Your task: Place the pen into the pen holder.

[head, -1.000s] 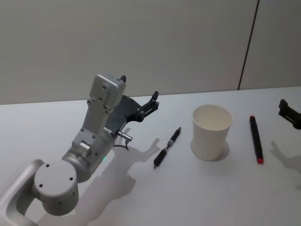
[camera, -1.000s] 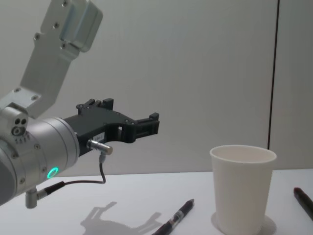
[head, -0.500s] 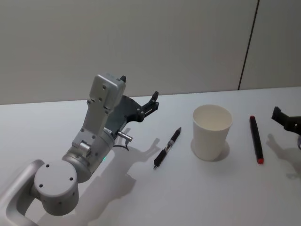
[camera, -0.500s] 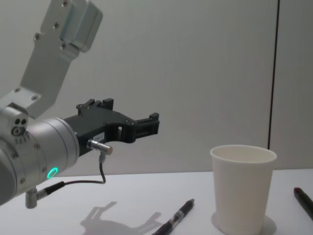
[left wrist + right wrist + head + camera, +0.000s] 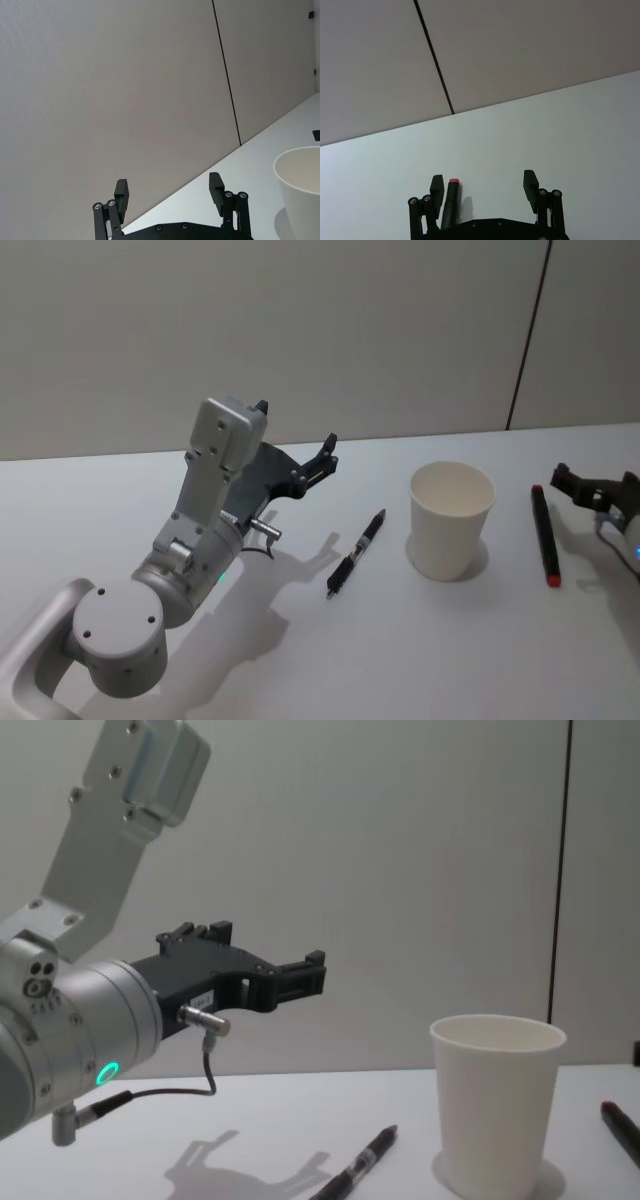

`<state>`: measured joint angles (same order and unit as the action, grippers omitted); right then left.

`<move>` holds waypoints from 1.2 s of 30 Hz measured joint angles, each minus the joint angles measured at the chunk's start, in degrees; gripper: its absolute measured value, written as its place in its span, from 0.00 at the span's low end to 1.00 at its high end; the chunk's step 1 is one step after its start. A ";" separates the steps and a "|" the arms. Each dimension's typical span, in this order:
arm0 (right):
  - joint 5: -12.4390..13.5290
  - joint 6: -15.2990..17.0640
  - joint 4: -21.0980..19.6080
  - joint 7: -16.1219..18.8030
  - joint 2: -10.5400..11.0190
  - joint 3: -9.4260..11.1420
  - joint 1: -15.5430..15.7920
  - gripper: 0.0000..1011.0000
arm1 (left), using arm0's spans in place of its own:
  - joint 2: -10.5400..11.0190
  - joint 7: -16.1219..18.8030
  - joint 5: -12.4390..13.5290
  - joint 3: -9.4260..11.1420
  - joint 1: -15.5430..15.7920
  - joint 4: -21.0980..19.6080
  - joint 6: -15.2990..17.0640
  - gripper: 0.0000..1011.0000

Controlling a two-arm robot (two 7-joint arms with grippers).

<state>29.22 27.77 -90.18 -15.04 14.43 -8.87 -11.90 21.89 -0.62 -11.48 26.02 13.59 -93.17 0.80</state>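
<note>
Right hand point(image 5: 592, 486) hangs low over the right side of the table point(image 5: 400, 660), its fingers point(image 5: 437, 189) spread wide and holding nothing. In the right wrist view the red end of the red-tipped pen point(image 5: 543, 534) lies between them, just beside one finger; whether they touch cannot be told. That pen lies flat on the table, just right of the upright white paper cup point(image 5: 452, 520). A black pen point(image 5: 356, 553) lies flat on the cup's left. Left hand point(image 5: 296, 427) is raised above the table's left part, spread and empty.
</note>
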 joint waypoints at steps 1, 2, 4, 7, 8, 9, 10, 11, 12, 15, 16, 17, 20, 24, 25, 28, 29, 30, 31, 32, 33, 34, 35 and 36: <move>-0.24 0.12 0.24 0.01 -0.19 -0.10 -0.32 0.99 | 0.00 0.00 0.00 0.00 0.00 0.00 0.00 0.99; -0.48 0.24 0.70 0.02 -0.40 -0.27 -0.66 0.99 | 0.00 0.00 0.00 0.00 0.00 0.00 0.00 0.99; -1.30 0.63 1.70 0.23 -0.99 -0.65 -1.57 0.99 | 0.00 0.00 0.00 0.00 0.00 0.00 0.00 0.99; -2.06 0.99 2.68 0.56 -1.57 -1.07 -2.44 0.99 | 0.00 0.00 0.00 0.00 0.00 0.00 0.00 0.99; -2.57 1.20 3.21 0.85 -1.88 -1.32 -2.92 0.99 | 0.00 0.00 0.00 0.00 0.00 0.00 0.00 0.99; -2.93 1.34 3.55 1.08 -2.07 -1.49 -3.21 0.99 | 0.00 0.00 0.00 0.00 0.00 0.00 0.00 0.99; -3.21 1.44 3.72 1.26 -2.17 -1.58 -3.36 0.99 | 0.00 0.00 0.00 0.00 0.00 0.00 0.00 0.99; -3.79 1.64 4.30 1.65 -2.46 -1.87 -3.82 0.99 | 0.00 0.00 0.00 0.00 0.00 0.00 0.00 0.99; -4.09 1.73 4.46 1.84 -2.55 -1.95 -3.94 0.99 | 0.00 0.00 0.00 0.00 0.00 0.00 0.00 0.99; -5.46 2.00 5.53 2.65 -3.11 -2.58 -4.72 0.99 | 0.00 0.00 0.00 0.00 0.00 0.00 0.00 0.99; -5.85 2.02 5.76 2.88 -3.23 -2.72 -4.85 0.99 | 0.00 0.00 0.00 0.00 0.00 0.00 0.00 0.99; -6.47 2.03 6.22 3.25 -3.45 -2.96 -5.11 0.99 | 0.00 0.00 0.00 0.00 0.00 0.00 0.00 0.99; -7.62 2.01 7.16 3.91 -3.85 -3.48 -5.57 0.99 | 0.00 0.00 0.00 0.00 0.00 0.00 0.00 0.99; -8.91 1.99 8.04 4.64 -4.26 -3.98 -5.95 0.99 | 0.00 0.00 0.00 0.00 0.00 0.00 0.00 0.99; -9.04 1.99 8.20 4.71 -4.32 -4.06 -6.00 0.99 | 0.00 0.00 0.00 0.00 0.00 0.00 0.00 0.99; -9.89 2.03 8.81 5.08 -4.59 -4.37 -6.18 0.99 | 0.00 0.00 0.00 0.00 0.00 0.00 0.00 0.99; -10.05 2.07 8.92 5.16 -4.63 -4.42 -6.21 0.99 | 0.00 0.00 0.00 0.00 0.00 0.00 0.00 0.99; -10.36 2.13 9.14 5.29 -4.73 -4.53 -6.26 0.99 | 0.00 0.00 0.00 0.00 0.00 0.00 0.00 0.99; -10.45 2.16 9.22 5.35 -4.76 -4.57 -6.26 0.99 | 0.00 0.00 0.00 0.00 0.00 0.00 0.00 0.99; -10.54 2.18 9.31 5.38 -4.78 -4.60 -6.26 0.99 | 0.00 0.00 0.00 0.00 0.00 0.00 0.00 0.99; -10.81 2.25 9.51 5.52 -4.88 -4.70 -6.27 0.99 | 0.00 0.00 0.00 0.00 0.00 0.00 0.00 0.99; -10.93 2.28 9.58 5.57 -4.91 -4.74 -6.26 0.99 | 0.00 0.00 0.00 0.00 0.00 0.00 0.00 0.99; -10.99 2.32 9.65 5.61 -4.94 -4.78 -6.27 0.99 | 0.00 0.00 0.00 0.00 0.00 0.00 0.00 0.99; -11.17 2.42 9.77 5.68 -5.01 -4.83 -6.24 0.99 | 0.00 0.00 0.00 0.00 0.00 0.00 0.00 0.99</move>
<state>18.05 30.19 -80.41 -9.36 9.42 -13.70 -18.14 21.89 -0.63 -11.48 26.02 13.59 -93.18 0.80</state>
